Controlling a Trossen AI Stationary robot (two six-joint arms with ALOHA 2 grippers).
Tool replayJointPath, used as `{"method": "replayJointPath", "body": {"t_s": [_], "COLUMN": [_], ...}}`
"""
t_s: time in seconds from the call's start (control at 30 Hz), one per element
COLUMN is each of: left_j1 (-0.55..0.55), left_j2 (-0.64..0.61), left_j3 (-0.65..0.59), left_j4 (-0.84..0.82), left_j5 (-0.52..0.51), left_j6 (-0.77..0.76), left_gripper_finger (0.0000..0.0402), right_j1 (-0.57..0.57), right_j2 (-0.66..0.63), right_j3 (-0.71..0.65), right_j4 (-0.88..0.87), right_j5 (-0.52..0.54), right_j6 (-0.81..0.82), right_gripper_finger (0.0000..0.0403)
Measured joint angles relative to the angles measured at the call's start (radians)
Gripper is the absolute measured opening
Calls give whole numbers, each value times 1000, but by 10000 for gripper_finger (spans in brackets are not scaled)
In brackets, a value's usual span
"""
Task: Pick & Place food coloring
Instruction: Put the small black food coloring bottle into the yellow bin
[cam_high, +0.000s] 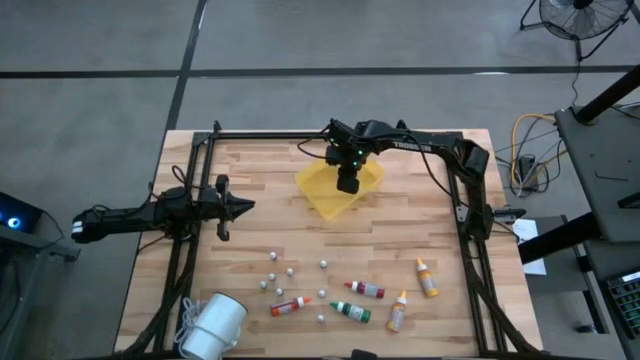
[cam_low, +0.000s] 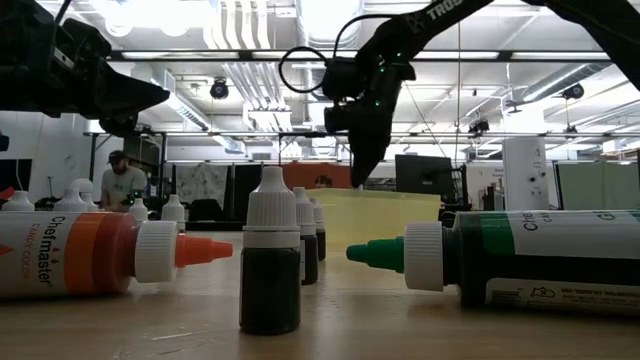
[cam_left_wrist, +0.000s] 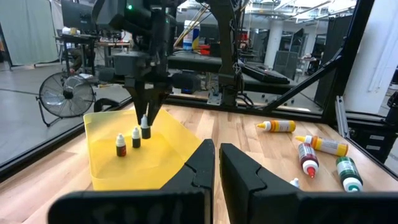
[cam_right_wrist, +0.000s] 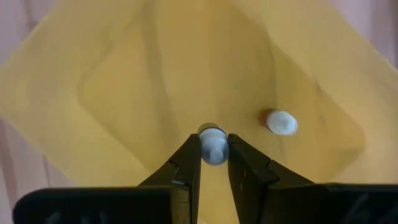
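White-capped bottle (cam_right_wrist: 213, 147) pinched between right gripper (cam_right_wrist: 214, 163) fingers — upright.

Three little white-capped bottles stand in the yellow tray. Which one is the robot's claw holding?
The small dark bottle at the end of the row, its white cap pinched by the right gripper from above. The other two bottles stand free beside it in the yellow tray.

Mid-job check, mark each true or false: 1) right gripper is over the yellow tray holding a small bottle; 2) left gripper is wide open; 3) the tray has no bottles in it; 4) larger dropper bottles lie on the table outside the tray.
1) True: the right gripper is shut on a small white-capped bottle above the yellow tray.
2) False: the left gripper is shut, waiting at the table's left.
3) False: two small bottles stand in it.
4) True: five larger dropper bottles lie there.
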Motion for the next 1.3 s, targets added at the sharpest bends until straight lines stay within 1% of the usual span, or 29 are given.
{"method": "replayJointPath", "body": {"t_s": [0.2, 0.3, 0.57, 0.93, 1.3], "left_j1": [0, 0, 0, 1, 1], "left_j2": [0, 0, 0, 0, 0], "left_j3": [0, 0, 0, 0, 0], "left_j4": [0, 0, 0, 0, 0], "left_j5": [0, 0, 0, 0, 0], "left_j6": [0, 0, 0, 0, 0], "left_gripper_finger": [0, 0, 0, 0, 0], "right_j1": [-3, -2, 1, 4, 4], "right_j2": [0, -3, -26, -124, -141], "right_j3": [-25, -32, -53, -194, -279], "right_j4": [1, 2, 10, 94, 137], "right_j5": [81, 108, 109, 108, 108], "right_j6": [88, 95, 99, 157, 208], "right_gripper_finger": [54, 54, 54, 54, 54]}}
